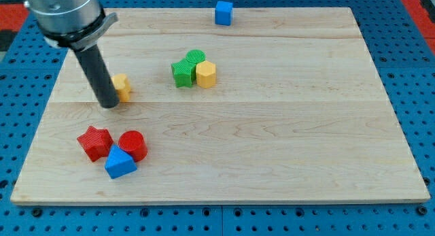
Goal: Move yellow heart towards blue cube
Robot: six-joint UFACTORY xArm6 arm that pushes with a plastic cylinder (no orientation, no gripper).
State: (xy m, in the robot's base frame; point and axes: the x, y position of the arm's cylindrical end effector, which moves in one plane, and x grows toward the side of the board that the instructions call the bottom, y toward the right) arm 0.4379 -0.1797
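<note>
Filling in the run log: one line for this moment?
tip: left of yellow heart, touching | blue cube: top edge, far | heart not delivered

A broad metal-grey cylinder fills the view's top left corner, its upper part cut off by the frame edge. Fine horizontal rings run round its lower rim, and a thin flat plate with a pointed tab juts out beneath it toward the view's right. From under this collar a straight rod, matte black and round in section, runs down to my tip [109, 105], which ends blunt and flat. Any screws or markings are too small to tell.
</note>
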